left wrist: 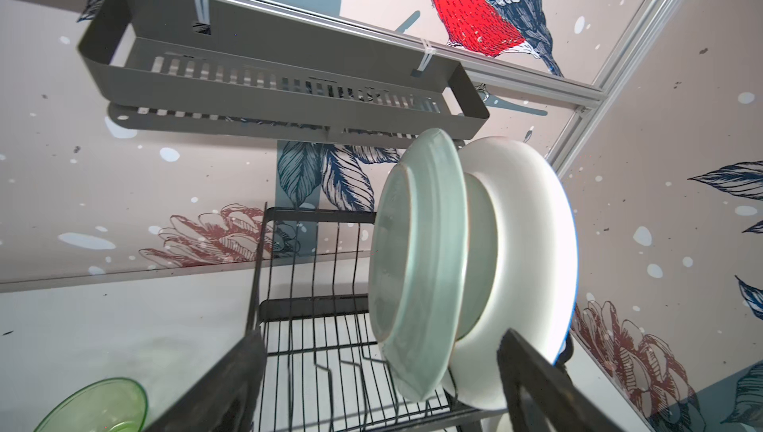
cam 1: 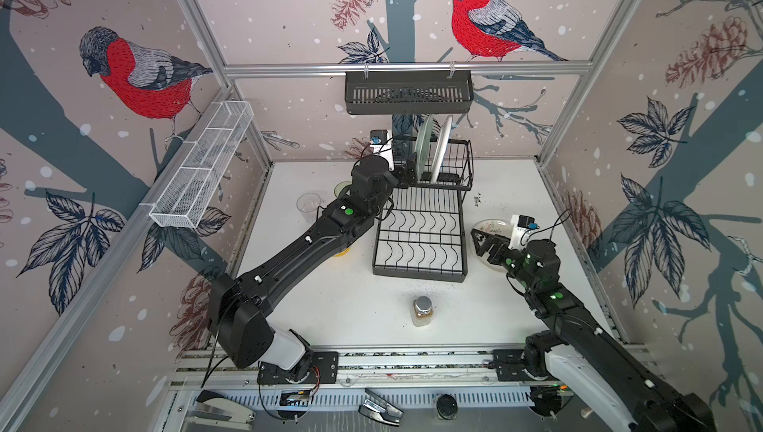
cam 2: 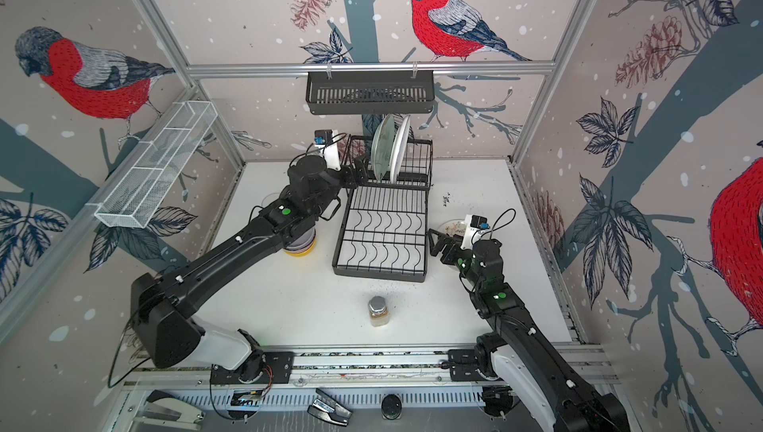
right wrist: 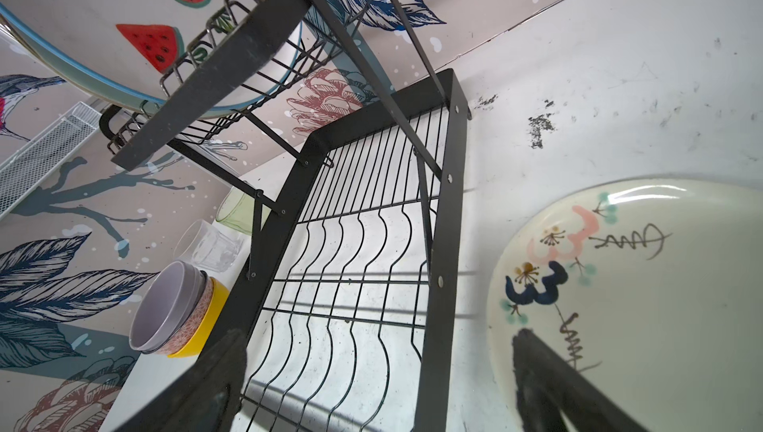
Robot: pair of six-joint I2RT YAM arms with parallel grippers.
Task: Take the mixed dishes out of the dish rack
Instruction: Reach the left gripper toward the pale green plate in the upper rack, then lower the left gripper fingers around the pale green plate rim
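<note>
The left gripper (left wrist: pixel 382 339) holds its fingers wide apart, close to the lower edge of the pale green plate (left wrist: pixel 417 264), which stands upright in the raised tier of the dish rack (cam 1: pixel 419 275) beside the watermelon plate (right wrist: pixel 124 8). The right gripper (cam 1: pixel 486 246), fingers also spread wide, hovers above a flower-painted plate (right wrist: pixel 640 285) on the table (cam 1: pixel 330 306) right of the rack.

No text, label, brand or number could be read anywhere; the plate (right wrist: pixel 660 306) on the bench (right wrist: pixel 598 58) bore only painted flowers and brush squiggles, spelling nothing legible.
</note>
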